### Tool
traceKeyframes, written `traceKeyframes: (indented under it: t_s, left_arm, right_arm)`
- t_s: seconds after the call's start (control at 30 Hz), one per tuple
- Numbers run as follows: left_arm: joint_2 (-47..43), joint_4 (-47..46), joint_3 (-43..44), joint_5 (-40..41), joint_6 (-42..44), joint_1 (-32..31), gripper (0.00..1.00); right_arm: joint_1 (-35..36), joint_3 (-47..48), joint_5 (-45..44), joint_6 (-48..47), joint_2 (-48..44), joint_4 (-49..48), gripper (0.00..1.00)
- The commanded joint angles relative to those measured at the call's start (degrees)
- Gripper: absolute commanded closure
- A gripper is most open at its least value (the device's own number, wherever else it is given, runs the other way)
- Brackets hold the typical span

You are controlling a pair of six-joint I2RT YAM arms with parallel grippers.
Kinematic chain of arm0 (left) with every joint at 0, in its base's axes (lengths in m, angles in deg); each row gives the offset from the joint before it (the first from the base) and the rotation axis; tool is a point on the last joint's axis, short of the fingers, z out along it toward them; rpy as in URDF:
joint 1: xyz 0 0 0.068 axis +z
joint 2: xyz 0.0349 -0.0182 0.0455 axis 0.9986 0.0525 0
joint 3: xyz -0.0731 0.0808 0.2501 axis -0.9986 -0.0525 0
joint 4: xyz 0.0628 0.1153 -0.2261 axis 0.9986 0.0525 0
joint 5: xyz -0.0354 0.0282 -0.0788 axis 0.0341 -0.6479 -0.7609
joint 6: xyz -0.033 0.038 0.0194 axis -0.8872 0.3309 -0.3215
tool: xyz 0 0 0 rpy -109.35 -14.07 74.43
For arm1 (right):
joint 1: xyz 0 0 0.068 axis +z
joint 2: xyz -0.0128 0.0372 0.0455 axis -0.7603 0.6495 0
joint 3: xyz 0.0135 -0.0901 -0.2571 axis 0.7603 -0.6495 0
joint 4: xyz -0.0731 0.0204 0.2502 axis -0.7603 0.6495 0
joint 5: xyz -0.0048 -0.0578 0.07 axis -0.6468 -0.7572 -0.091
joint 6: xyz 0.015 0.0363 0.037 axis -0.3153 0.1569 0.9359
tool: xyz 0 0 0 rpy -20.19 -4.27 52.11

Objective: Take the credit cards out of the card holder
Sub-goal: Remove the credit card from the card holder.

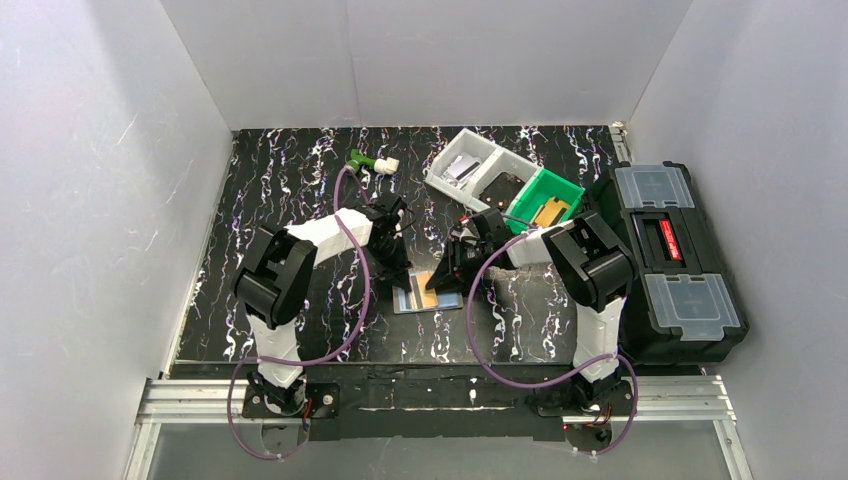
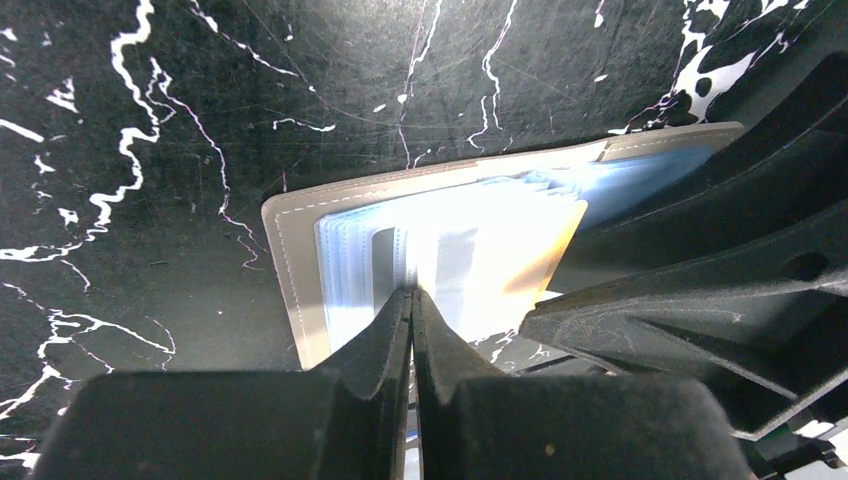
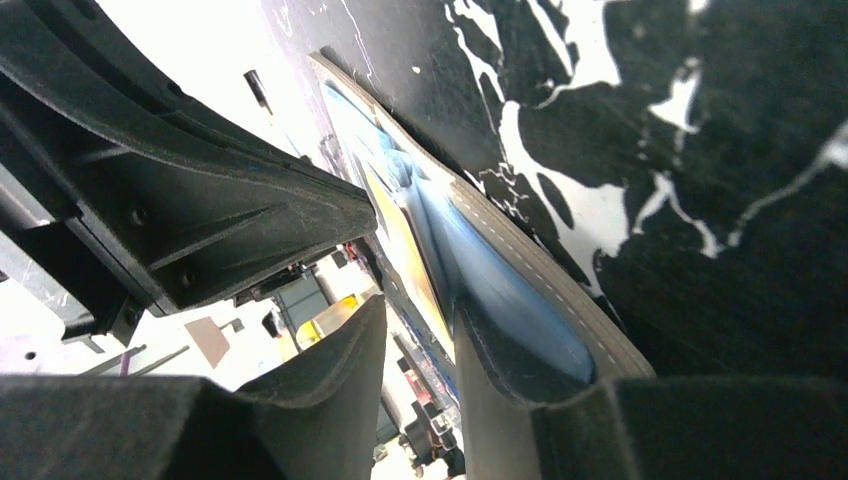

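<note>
The card holder (image 1: 404, 299) lies open on the black marbled table, its grey stitched border (image 2: 290, 260) and shiny blue sleeves showing. A light card with an orange band (image 1: 430, 286) sticks out of the sleeves at an angle (image 2: 535, 250). My left gripper (image 1: 397, 268) is shut, with its tips (image 2: 412, 296) resting on the sleeves and nothing between them. My right gripper (image 1: 447, 276) stands open (image 3: 420, 335) at the holder's (image 3: 560, 290) right side. The orange-banded card's edge (image 3: 398, 230) runs down between its jaws, close to the right finger (image 3: 500, 390). No plain blue card can be made out.
At the back right stand a white bin (image 1: 452, 184) and a green bin (image 1: 572, 190) with small items inside. A black toolbox (image 1: 665, 255) stands along the right edge. A green and white object (image 1: 372, 161) lies at the back. White walls enclose the table.
</note>
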Motion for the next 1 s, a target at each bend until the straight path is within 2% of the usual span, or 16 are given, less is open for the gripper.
traceKeyframes:
  t_s: [0.0, 0.27, 0.4, 0.7, 0.97]
  left_arm:
    - [4.89, 1.67, -4.9, 7.6, 0.29, 0.04, 1.0]
    - [4.69, 1.61, -5.65, 7.84, 0.12, 0.61, 1.0]
    - [4.7, 1.64, -5.7, 7.73, 0.22, 0.66, 1.0]
    - [4.93, 1.68, -6.65, 8.51, -0.23, 1.84, 1.0]
    - [4.33, 1.73, -7.79, 9.16, -0.02, 3.8, 1.0]
  right_arm:
    - [-1.42, -3.61, -0.79, 2.45, -0.85, -6.29, 0.61]
    - [-1.59, -5.83, 0.78, 6.38, 0.09, -13.3, 0.74]
    - [-1.59, -5.63, 0.82, 6.53, 0.38, -13.83, 0.8]
    - [-1.79, -5.67, -1.61, 4.09, -0.64, -10.97, 0.93]
    - [-2.86, -6.47, -5.44, 0.49, -2.79, -6.55, 0.96]
